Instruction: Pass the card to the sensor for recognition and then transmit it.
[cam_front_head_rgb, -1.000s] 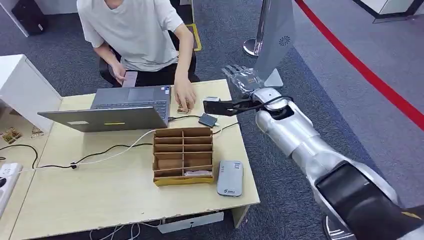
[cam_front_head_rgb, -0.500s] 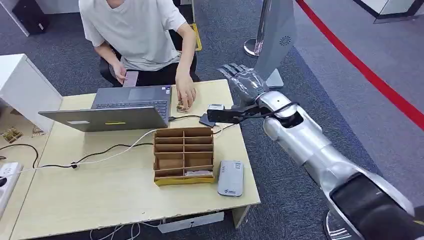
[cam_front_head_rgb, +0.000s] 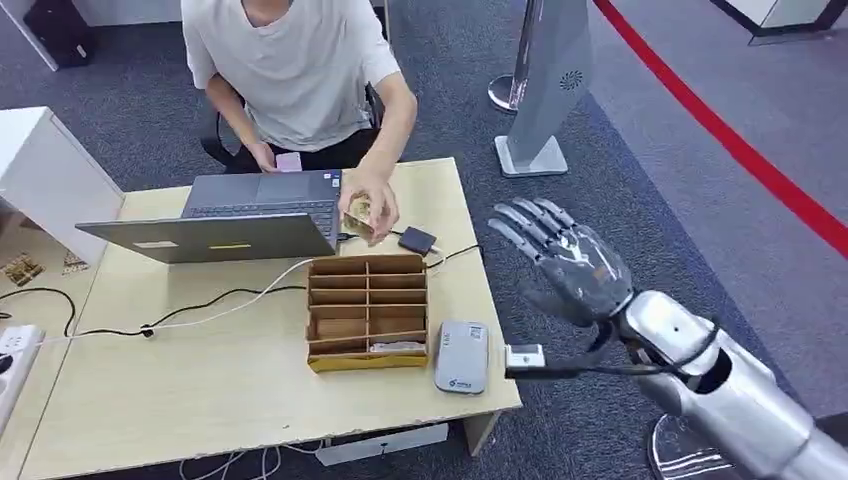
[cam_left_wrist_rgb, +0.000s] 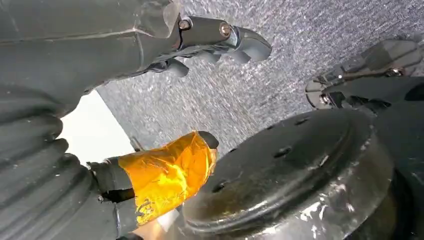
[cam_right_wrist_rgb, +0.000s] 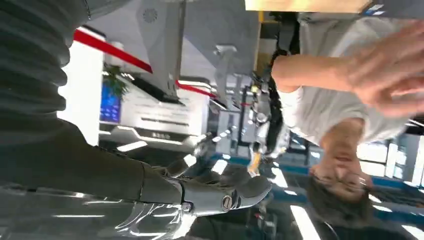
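1. Grey and spread wide, my right hand (cam_front_head_rgb: 565, 262) hangs in the air off the table's (cam_front_head_rgb: 200, 400) right edge, holding nothing, fingers apart.
2. Just left of that edge lies the grey sensor (cam_front_head_rgb: 461, 356), beside the cardboard organizer (cam_front_head_rgb: 367, 310).
3. Beyond the organizer, the person's hand (cam_front_head_rgb: 371, 208) holds a small card (cam_front_head_rgb: 360, 210) above the table, next to the laptop (cam_front_head_rgb: 240, 215) (the card is too small to make out in detail).
4. My left hand (cam_left_wrist_rgb: 150, 95) hangs over grey carpet, fingers open and holding nothing, its thumb wrapped in orange tape.
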